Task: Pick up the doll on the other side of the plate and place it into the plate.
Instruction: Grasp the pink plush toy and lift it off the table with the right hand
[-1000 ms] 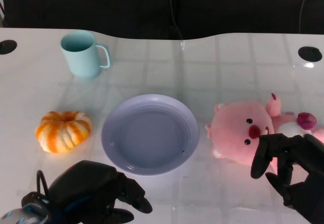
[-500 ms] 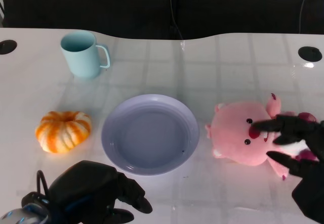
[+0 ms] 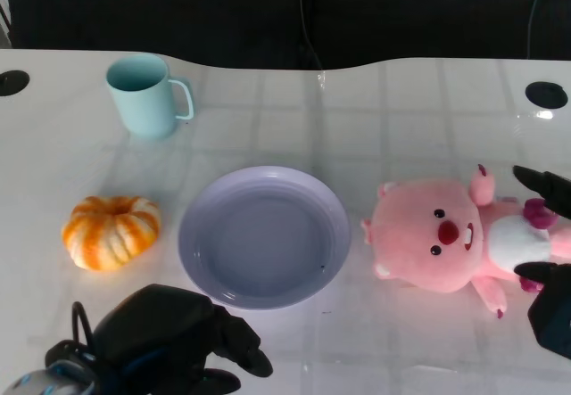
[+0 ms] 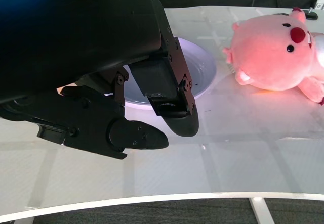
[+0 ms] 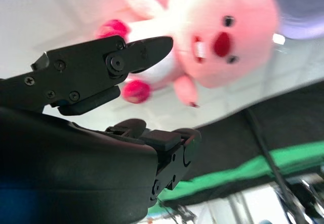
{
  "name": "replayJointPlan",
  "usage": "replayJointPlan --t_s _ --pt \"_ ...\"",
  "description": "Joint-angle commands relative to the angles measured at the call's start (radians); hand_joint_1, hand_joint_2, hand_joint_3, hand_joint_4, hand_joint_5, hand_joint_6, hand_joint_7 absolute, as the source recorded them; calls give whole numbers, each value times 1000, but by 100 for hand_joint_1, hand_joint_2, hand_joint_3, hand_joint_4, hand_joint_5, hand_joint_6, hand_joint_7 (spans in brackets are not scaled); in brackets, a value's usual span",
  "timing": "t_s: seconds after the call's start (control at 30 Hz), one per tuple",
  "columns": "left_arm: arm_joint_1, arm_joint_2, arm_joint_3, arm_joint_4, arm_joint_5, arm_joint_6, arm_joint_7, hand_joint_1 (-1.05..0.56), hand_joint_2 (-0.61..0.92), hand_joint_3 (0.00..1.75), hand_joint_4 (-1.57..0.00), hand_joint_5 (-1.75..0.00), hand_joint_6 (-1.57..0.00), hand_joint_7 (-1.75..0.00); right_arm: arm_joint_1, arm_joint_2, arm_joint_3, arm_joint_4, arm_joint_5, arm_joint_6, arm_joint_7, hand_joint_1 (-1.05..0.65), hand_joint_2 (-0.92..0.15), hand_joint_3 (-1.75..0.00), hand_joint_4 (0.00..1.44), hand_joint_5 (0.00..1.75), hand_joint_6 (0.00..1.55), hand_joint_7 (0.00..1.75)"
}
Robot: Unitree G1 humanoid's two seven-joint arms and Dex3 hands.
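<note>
doll (image 3: 451,246) lower body behind right robot hand (image 3: 551,261), that hand cut by frame edge

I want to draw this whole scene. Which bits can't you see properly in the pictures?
- Right hand: head view, mostly cut off by the picture's right edge.
- Doll: head view, its far end lies behind the right hand's fingers.
- Plate: left wrist view, mostly hidden behind the left hand.
- Mug: head view, its inside bottom is not visible.
</note>
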Motion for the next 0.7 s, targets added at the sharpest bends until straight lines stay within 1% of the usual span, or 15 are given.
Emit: replayJointPlan --t_s 0.03,0.2,0.37,0.53,0.7 --pt "-5 8 -3 -6 9 -3 -2 -24 92 25 -77 -123 -110 0 -24 -22 19 -17 -30 46 35 -55 -89 0 0 27 15 1" --pt "-2 15 2 -9 13 -16 6 -23 92 24 -78 -123 -110 0 -67 -22 67 5 -72 115 85 -59 -90 -1 0 27 16 1" --pt "3 13 7 -24 5 7 -14 -24 92 24 -77 -123 -109 0 -125 -20 123 81 -93 149 112 -61 -91 -1 0 26 17 1" --pt "7 18 8 -24 2 5 -11 -25 92 26 -76 -121 -109 0 -192 -16 188 231 -112 112 87 -61 -91 0 3 26 22 3" --pt "16 20 12 -27 -6 -9 -3 -24 92 25 -79 -123 -110 -1 -278 5 253 385 -132 119 79 -61 -92 -1 8 26 25 3"
